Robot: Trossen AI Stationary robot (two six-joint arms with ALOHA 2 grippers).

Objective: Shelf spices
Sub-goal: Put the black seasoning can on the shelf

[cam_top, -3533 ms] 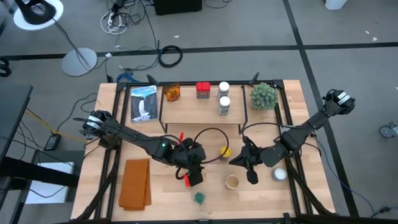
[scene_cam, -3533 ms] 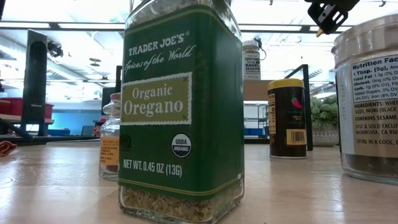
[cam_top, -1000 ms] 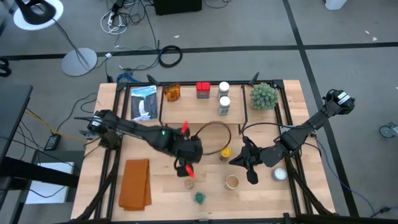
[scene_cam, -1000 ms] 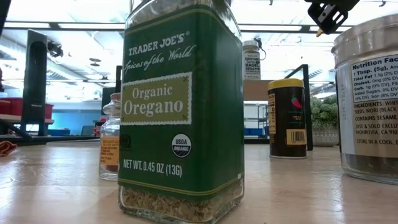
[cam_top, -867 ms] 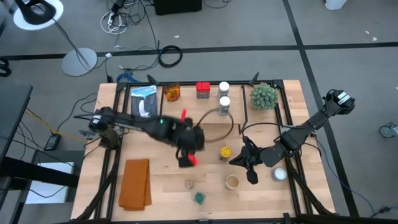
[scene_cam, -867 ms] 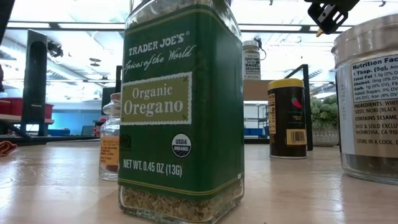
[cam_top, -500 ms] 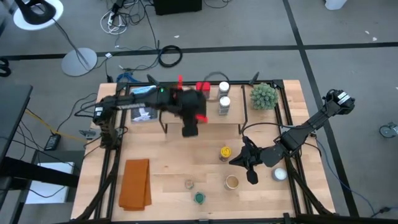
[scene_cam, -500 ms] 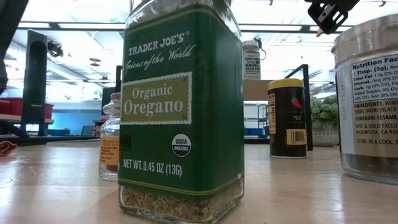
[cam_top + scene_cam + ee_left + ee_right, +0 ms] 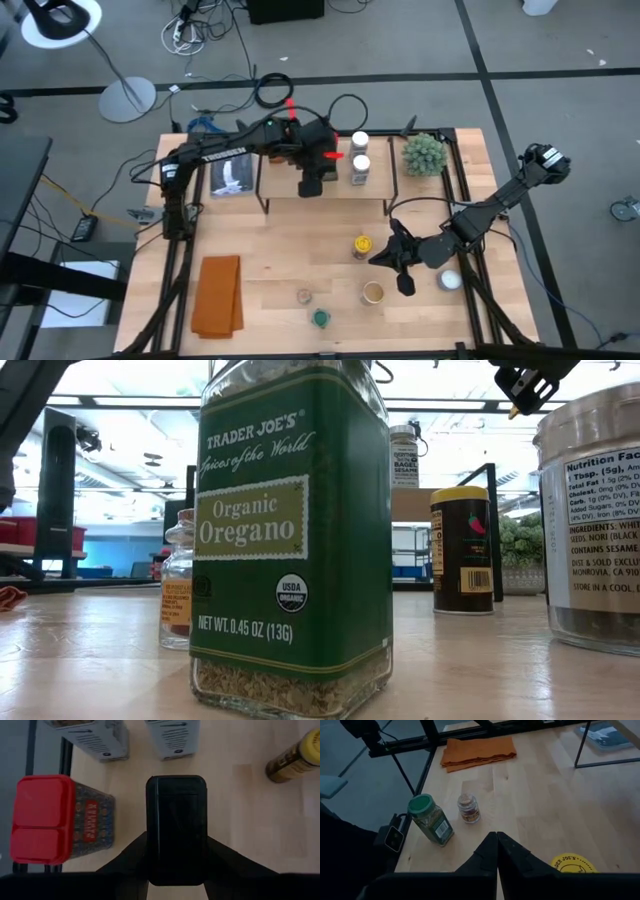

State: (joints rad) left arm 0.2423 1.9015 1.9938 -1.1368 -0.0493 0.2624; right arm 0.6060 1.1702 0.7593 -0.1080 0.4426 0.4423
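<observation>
Front edge: oregano jar (image 9: 290,540), small clear jar (image 9: 303,296) and tan-lidded jar (image 9: 373,292) stand upright on the table (image 9: 260,250) — not shelved yet. Mid-table, the yellow-lidded jar (image 9: 362,245) is just beside the right gripper (image 9: 400,265), which is fully closed on nothing — parked, looks idle. Far side: the left gripper (image 9: 310,182) is over the shelf (image 9: 280,185), fingers part-closed, pinching a black-capped jar (image 9: 175,810) from both sides, lid up so it lands upright. Target slot is beside the red tin (image 9: 40,820), near the white-capped jars (image 9: 359,140). Can't tell if it's touching down.
</observation>
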